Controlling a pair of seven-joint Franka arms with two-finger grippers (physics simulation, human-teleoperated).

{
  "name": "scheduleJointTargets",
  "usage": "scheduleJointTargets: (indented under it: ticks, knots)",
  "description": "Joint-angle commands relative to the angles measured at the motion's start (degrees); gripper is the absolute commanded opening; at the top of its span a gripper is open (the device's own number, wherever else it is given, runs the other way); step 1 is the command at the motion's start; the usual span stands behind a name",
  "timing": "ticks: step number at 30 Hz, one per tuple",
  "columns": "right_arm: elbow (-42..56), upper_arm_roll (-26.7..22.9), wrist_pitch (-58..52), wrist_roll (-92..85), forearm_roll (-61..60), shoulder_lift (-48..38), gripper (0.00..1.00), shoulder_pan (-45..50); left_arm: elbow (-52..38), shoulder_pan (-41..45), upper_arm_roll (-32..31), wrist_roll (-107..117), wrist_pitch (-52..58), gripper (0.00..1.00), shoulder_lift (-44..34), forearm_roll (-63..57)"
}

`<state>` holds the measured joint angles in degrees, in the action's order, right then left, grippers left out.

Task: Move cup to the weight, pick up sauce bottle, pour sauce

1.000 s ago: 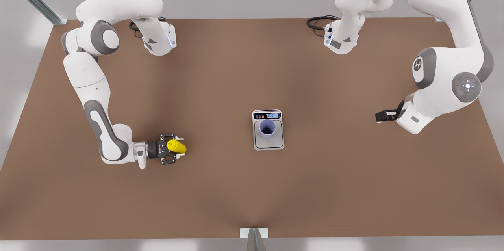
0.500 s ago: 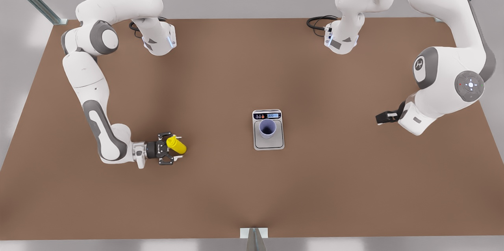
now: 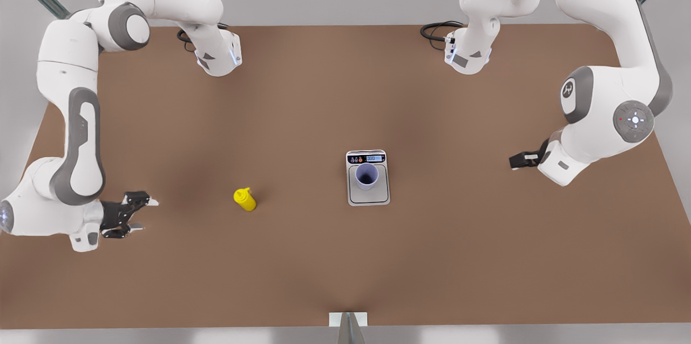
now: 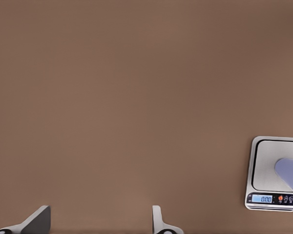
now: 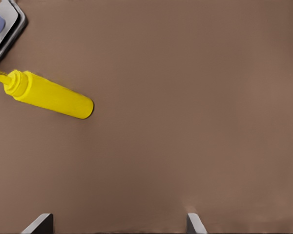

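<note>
Both grippers empty, cup on the scale.
Right gripper [image 3: 137,215] hovers spread at the front view's left; the small yellow squeeze bottle [image 3: 245,199] stands alone; the lavender-blue plastic tumbler [image 3: 367,176] sits on the flat silver-grey kitchen scale [image 3: 368,198]; left gripper [image 3: 517,160] waits, fingers apart.

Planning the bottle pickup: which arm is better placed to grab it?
Right. The right gripper, open, sits nearest the sauce bottle, which stands free. The left gripper waits beyond the weight holding the cup.
</note>
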<state>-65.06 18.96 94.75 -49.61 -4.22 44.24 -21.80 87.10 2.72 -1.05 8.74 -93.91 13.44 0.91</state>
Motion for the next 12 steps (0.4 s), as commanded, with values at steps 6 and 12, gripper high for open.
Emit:
scheduleJointTargets:
  ticks: [6,12]
  knots:
    - [-8.8,-22.9,0.1,37.6,1.3,-21.6,1.0,25.0,0.0,0.0,0.0,0.2,-0.6,1.0,0.4,0.1]
    - [-14.5,-31.7,0.3,43.9,-0.4,-29.6,1.0,34.5,0.0,0.0,0.0,0.2,-0.7,1.0,0.4,0.1]
